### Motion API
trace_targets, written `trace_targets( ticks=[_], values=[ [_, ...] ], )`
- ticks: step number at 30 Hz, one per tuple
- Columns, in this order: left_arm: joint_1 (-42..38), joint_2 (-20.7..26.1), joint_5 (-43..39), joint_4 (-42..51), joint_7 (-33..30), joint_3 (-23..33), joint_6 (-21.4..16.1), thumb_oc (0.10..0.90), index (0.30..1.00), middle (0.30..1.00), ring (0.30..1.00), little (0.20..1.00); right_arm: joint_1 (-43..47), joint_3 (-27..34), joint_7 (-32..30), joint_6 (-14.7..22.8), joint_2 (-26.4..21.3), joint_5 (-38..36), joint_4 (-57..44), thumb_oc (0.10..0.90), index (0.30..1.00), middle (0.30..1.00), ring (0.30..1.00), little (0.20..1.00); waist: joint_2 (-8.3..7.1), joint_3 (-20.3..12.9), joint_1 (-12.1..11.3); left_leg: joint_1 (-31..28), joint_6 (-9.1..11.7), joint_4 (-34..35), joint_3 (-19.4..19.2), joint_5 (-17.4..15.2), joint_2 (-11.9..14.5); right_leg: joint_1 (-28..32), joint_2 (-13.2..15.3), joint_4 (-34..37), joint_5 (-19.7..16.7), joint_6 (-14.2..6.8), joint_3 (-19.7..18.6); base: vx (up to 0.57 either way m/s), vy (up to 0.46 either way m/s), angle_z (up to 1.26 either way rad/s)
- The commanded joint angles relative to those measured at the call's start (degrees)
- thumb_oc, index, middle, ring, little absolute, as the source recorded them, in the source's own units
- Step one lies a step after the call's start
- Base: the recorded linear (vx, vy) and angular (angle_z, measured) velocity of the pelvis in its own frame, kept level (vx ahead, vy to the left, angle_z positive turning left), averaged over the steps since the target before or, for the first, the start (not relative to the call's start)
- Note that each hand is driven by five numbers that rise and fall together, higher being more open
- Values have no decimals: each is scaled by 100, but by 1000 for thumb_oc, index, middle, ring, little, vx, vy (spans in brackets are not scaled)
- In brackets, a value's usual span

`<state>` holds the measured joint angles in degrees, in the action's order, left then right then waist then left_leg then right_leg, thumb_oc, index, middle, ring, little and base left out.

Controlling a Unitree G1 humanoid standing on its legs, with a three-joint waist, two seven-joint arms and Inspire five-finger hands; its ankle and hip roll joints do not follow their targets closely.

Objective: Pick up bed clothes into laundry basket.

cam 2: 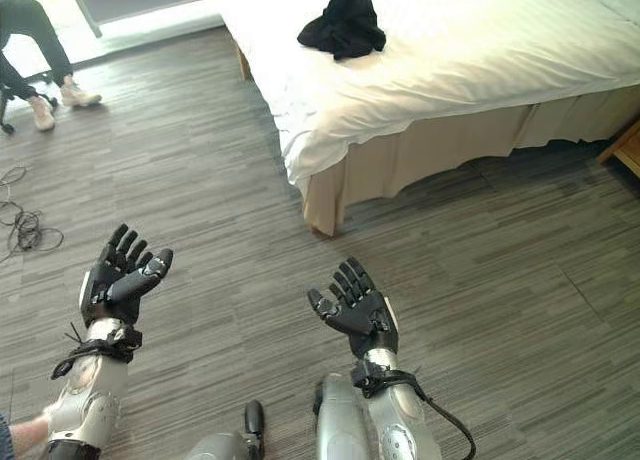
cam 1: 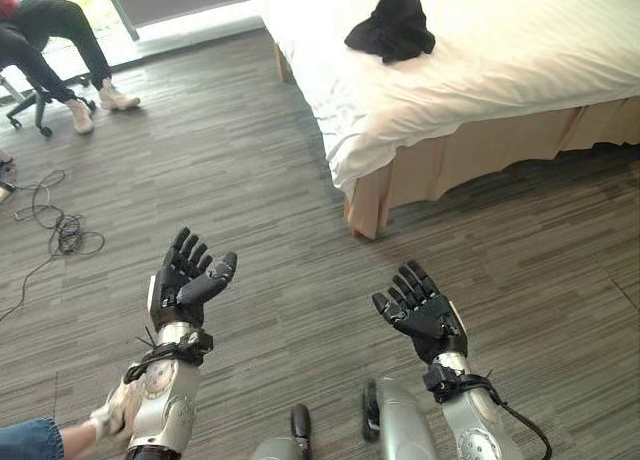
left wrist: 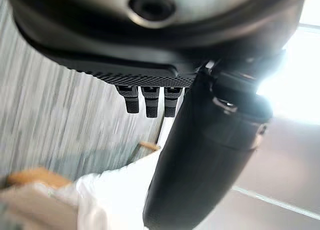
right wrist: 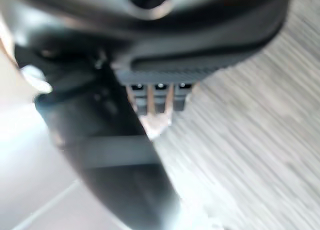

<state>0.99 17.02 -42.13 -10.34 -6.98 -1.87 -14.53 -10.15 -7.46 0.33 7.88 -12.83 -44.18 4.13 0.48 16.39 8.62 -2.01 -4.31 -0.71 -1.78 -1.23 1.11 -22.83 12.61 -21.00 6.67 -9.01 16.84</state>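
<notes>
Crumpled black garment (cam 1: 391, 26) heaped on the white striped bed sheet (cam 1: 520, 50), near the bed's left edge and not far from its corner. Touched by neither hand. No print, label or logo legible on the cloth or the bedding.

Sheet draped over the corner of the bed with a tan fabric skirt (cam 1: 480, 155), hanging in folds toward the grey wood-plank floor (cam 1: 250, 180).

Well short of the bed, over bare floor: left hand (cam 1: 180, 280) raised palm inward, fingers straight and spread, thumb angled inward, holding nothing. Right hand (cam 1: 425, 310) likewise palm inward, fingers extended and slightly fanned, holding nothing. Confirmed in the wrist views, with straight fingertips (left wrist: 146, 102) in a row beside the dark thumb, and the same for the right (right wrist: 160, 97); no markings readable on either hand.

At the lower left edge, a person's gloved hand with a blue sleeve (cam 1: 70, 435) touching the left forearm. Farther off, top left, a seated person in dark trousers and light shoes (cam 1: 60, 50) on a wheeled office chair (cam 1: 30, 105), beside a bright window. Loose thin dark cable (cam 1: 55, 225) coiled on the floor between that person and the left hand.
</notes>
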Motion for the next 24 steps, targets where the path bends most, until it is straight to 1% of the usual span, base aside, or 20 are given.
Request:
trace_targets(
  ticks=[1, 3, 4, 5, 6, 7, 8, 9, 10, 12, 14, 15, 16, 17, 18, 19, 20, 21, 23, 24],
  values=[
    [-586, 38, 50, 576, 313, -37, -493, 800, 900, 900, 900, 900, 91, -25, 144, 405, -85, -13, -163, 800, 900, 900, 900, 900, -45, -554, 418, -1907, 1001, 271, 207, -1169, 189, 235, 99, 2121, -1276, -143, 285, 987, -310, 51],
    [-681, 5, 79, 692, 362, -211, -511, 800, 900, 900, 900, 900, 123, -115, 134, 355, -104, -5, -108, 800, 900, 900, 900, 900, -82, -678, 455, -2288, 1125, 175, 219, -1245, 291, 276, 116, 2183, -1514, -178, 403, 693, -206, -4],
    [-735, -2, 141, 765, 390, -270, -537, 800, 900, 900, 900, 900, 152, -157, 149, 355, -159, -33, -87, 800, 900, 900, 900, 900, -76, -740, 472, -2269, 1241, -146, 292, -1013, 357, 356, 48, 2092, -1598, -126, 361, 871, -264, -63],
    [-795, -69, 101, 882, 391, -443, -559, 800, 900, 900, 900, 900, 233, -242, 135, 337, -335, 67, -61, 800, 900, 900, 900, 900, 51, -855, 517, -1978, 1609, -1460, 378, -93, 521, 584, -121, 1735, -1521, 109, 237, 842, -299, -43],
    [-809, -129, -61, 981, 435, -452, -543, 800, 900, 900, 900, 900, 291, -267, 140, 356, -396, -4, -61, 800, 900, 900, 900, 900, 26, -851, 499, -1532, 1826, -2338, 345, 674, 592, 823, -187, 1696, -1415, 242, 152, 632, -247, -8],
    [-810, -126, -62, 981, 436, -450, -542, 800, 900, 900, 900, 900, 294, -268, 142, 356, -395, -7, -59, 800, 900, 900, 900, 900, -6, -877, 536, -1490, 1822, -2330, 389, 706, 554, 805, -135, 1701, -1425, 240, 170, 641, -387, 20],
    [-875, -347, -320, 1064, 334, -432, -586, 800, 900, 900, 900, 900, 633, -402, 8, 435, -558, -61, -57, 800, 900, 900, 900, 900, -240, -687, 271, -448, 1872, -4539, 348, 1274, 235, 1384, -156, 1630, -986, 569, -34, 640, -419, 1],
    [-906, -361, -354, 1063, 278, -382, -636, 800, 900, 900, 900, 900, 844, -450, -17, 465, -623, -66, 25, 800, 900, 900, 900, 900, -417, -571, 134, -77, 1732, -5332, 155, 1165, 211, 1715, -138, 1743, -903, 677, -84, 871, -536, -46],
    [-907, -318, -272, 1137, 170, -326, -621, 800, 900, 900, 900, 900, 983, -453, -120, 482, -652, 2, 87, 800, 900, 900, 900, 900, -544, -497, -26, 191, 1569, -5793, 58, 1041, 438, 2024, -201, 1907, -807, 757, -178, 569, -317, -82],
    [-917, -180, -158, 1213, 84, -143, -655, 800, 900, 900, 900, 900, 1186, -401, -220, 528, -667, 23, 67, 800, 900, 900, 900, 900, -651, -391, -364, 994, 1497, -6170, -42, 723, 435, 2451, -305, 2165, -696, 762, -418, 546, -164, -82],
    [-930, -50, -97, 1321, 4, 79, -746, 800, 900, 900, 900, 900, 1260, -416, -144, 525, -665, 28, 24, 800, 900, 900, 900, 900, -580, -422, -584, 1486, 1482, -5637, -187, 655, 475, 2799, -449, 2343, -556, 736, -597, 460, -39, -95],
    [-930, -48, -97, 1322, 3, 79, -746, 800, 900, 900, 900, 900, 1260, -416, -144, 525, -663, 28, 25, 800, 900, 900, 900, 900, -588, -426, -584, 1486, 1481, -5628, -191, 662, 468, 2795, -441, 2343, -556, 735, -599, 570, 36, -110],
    [-1130, 202, -45, 1304, -60, 239, -849, 800, 900, 900, 900, 900, 1223, -381, -113, 558, -709, 68, -39, 800, 900, 900, 900, 900, -460, -475, -679, 1785, 1480, -4535, -239, 804, 782, 3085, -510, 2337, -328, 681, -737, 586, 101, -65],
    [-1304, 356, 22, 1329, -115, 225, -882, 800, 900, 900, 900, 900, 1202, -362, -113, 579, -710, 49, -42, 800, 900, 900, 900, 900, -347, -532, -683, 1814, 1439, -3792, -267, 879, 923, 3195, -571, 2296, -216, 634, -767, 599, 94, -39],
    [-1320, 358, 28, 1317, -124, 212, -886, 800, 900, 900, 900, 900, 1202, -353, -111, 580, -708, 47, -41, 800, 900, 900, 900, 900, -365, -480, -718, 1710, 1453, -3747, -299, 860, 920, 3255, -558, 2290, -189, 637, -790, 655, 227, -11],
    [-1608, 676, 304, 1145, -289, 241, -915, 800, 900, 900, 900, 900, 1187, -372, -86, 602, -708, 41, -44, 800, 900, 900, 900, 900, -34, -609, -750, 1729, 1325, -1910, -322, 869, 978, 3455, -769, 2316, 44, 503, -883, 738, 237, -16],
    [-1707, 883, 581, 1029, -410, 296, -925, 800, 900, 900, 900, 900, 1126, -401, -5, 591, -691, 20, -18, 800, 900, 900, 900, 900, 1, -606, -845, 1372, 1297, -815, -206, 1029, 700, 3722, -764, 2320, 186, 440, -1017, 1000, 294, -32],
    [-1779, 1088, 781, 944, -501, 371, -913, 800, 900, 900, 900, 900, 1068, -483, 89, 559, -665, 24, 35, 800, 900, 900, 900, 900, 66, -702, -932, 1369, 1319, -126, 62, 1143, 482, 3916, -808, 2333, 311, 410, -1207, 760, 149, -27],
    [-1902, 1472, 981, 726, -582, 460, -883, 800, 900, 900, 900, 900, 984, -574, 208, 459, -653, 39, 119, 800, 900, 900, 900, 900, 129, -841, -995, 1355, 1410, 274, 314, 1354, 416, 4114, -792, 2276, 426, 360, -1464, 589, 155, -46],
    [-1935, 1731, 1152, 590, -690, 551, -867, 800, 900, 900, 900, 900, 929, -603, 272, 397, -656, 64, 161, 800, 900, 900, 900, 900, 156, -907, -991, 1395, 1453, 249, 265, 1435, 435, 4211, -726, 2230, 486, 294, -1520, 501, 214, -72]
  ],
)
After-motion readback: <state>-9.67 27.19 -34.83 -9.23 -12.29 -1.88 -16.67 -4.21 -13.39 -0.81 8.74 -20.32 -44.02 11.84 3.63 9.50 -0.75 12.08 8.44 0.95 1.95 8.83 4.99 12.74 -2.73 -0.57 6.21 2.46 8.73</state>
